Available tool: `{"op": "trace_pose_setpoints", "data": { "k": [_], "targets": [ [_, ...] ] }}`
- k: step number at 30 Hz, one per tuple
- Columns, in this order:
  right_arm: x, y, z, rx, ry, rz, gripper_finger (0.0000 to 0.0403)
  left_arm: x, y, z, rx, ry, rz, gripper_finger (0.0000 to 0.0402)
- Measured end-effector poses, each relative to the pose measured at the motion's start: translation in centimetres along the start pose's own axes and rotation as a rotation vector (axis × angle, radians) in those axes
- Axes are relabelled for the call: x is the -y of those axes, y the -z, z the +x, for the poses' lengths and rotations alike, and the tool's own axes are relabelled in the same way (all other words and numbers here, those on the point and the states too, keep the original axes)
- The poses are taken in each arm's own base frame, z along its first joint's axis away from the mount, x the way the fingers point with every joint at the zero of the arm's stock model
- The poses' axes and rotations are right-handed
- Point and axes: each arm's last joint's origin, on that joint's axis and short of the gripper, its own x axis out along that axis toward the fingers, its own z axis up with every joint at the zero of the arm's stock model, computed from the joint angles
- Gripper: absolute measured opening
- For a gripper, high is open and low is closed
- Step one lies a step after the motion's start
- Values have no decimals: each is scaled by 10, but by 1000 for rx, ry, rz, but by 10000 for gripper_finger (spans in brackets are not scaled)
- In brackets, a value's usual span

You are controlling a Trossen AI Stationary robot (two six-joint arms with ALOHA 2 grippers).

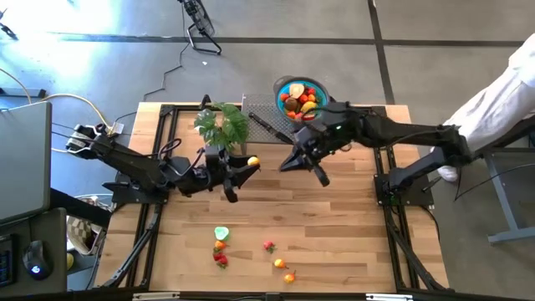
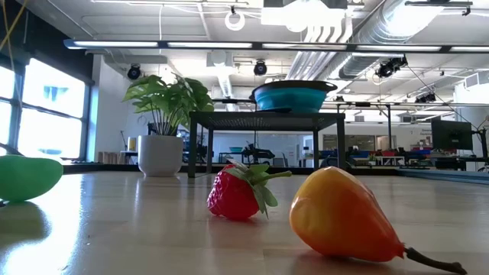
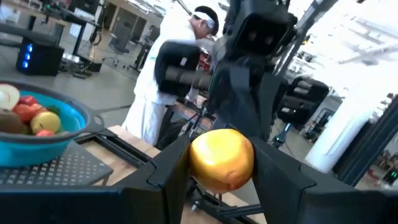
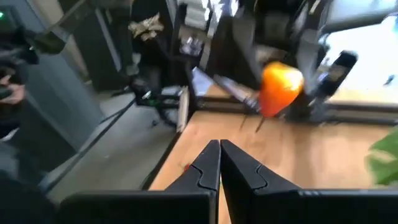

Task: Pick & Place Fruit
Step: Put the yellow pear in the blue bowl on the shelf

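The left hand [image 1: 248, 164] is grasping a yellow-orange fruit [image 1: 253, 161], holding it above the surface [image 1: 351, 226] just in front of the leafy plant [image 1: 222, 124]. In the left wrist view the fruit [image 3: 221, 159] is looking round, pinched between the two dark fingers [image 3: 171, 168]. The right wrist view is showing the same fruit [image 4: 280, 87] as a pear shape, its long axis nearly upright, the narrow end and thin stem pointing down.

The right hand [image 1: 288, 163] is hanging to the right of the left one, near the middle of the surface, fingers clenched together on nothing.

The blue bowl [image 1: 301, 96] is sitting at the far edge on a dark mesh stand [image 1: 261, 109], already holding several fruits.

More fruits are lying along the near edge: a green piece [image 1: 221, 233], strawberries [image 1: 221, 259] and small orange pears [image 1: 289, 277]. The low view alone is showing that one pear [image 2: 344, 218] is lying on its side, stem pointing right, with a strawberry [image 2: 237, 192] just left of it, leaves to the right. A person in white [image 1: 501, 92] is standing at the right.
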Motion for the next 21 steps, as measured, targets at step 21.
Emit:
{"op": "trace_pose_setpoints", "data": {
  "k": [21],
  "targets": [
    [19, 9, 33, -12, -184, 156, 4, 3, 2, 4, 23, 48, 18, 152]
  ]
}}
